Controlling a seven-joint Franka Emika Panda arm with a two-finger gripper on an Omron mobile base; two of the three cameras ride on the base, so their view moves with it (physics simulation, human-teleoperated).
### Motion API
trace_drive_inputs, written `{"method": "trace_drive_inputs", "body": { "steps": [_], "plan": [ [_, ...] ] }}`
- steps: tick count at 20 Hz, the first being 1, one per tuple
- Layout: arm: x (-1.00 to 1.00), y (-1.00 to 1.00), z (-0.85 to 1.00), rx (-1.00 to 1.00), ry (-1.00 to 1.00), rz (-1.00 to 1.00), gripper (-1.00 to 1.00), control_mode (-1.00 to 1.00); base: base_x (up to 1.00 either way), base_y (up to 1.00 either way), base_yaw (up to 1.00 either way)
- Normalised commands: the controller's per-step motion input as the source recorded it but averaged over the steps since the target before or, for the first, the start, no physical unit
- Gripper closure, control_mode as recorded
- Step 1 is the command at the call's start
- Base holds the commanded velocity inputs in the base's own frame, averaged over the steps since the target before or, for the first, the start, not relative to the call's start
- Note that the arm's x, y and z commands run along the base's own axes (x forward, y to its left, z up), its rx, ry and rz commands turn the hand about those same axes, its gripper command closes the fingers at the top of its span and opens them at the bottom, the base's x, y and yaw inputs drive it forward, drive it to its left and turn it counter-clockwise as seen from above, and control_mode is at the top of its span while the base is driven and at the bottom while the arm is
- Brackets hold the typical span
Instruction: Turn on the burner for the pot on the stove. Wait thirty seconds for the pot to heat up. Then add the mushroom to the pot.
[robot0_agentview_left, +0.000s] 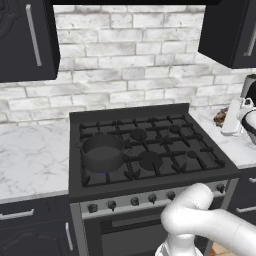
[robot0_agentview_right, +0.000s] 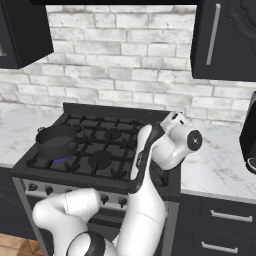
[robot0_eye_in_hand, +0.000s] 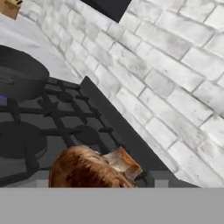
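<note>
The dark grey pot sits on the front left burner of the black stove, with a small blue flame under it. My gripper hovers over the counter just right of the stove's back right corner, well above the grates. It is shut on the brown mushroom, which looms at the bottom of the hand view. The pot lies far to the gripper's left across the grates.
A row of dark knobs runs along the silvery front strip. Marble counters flank the stove. A dark appliance stands on the right counter. Black cabinets hang above, against a brick wall.
</note>
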Motion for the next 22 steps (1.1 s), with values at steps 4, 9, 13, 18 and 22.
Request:
{"method": "trace_drive_inputs", "body": {
  "steps": [4, 9, 13, 18, 22],
  "plan": [
    [-0.23, 0.46, 0.16, -0.14, 0.07, 0.0, 1.0, -1.0, 0.0, 0.0, 0.0],
    [-0.01, 0.84, 0.0, -0.1, 0.0, 0.0, 1.0, -1.0, 0.0, 0.0, 0.0],
    [0.0, 0.72, -0.01, 0.0, 0.13, 0.0, 1.0, -1.0, 0.0, 0.0, 0.0],
    [0.0, 0.69, 0.0, 0.0, 0.19, 0.0, 1.0, -1.0, 0.0, 0.0, 0.0],
    [0.0, 0.59, 0.0, 0.0, 0.18, 0.0, 1.0, -1.0, 0.0, 0.0, 0.0]
  ]
}}
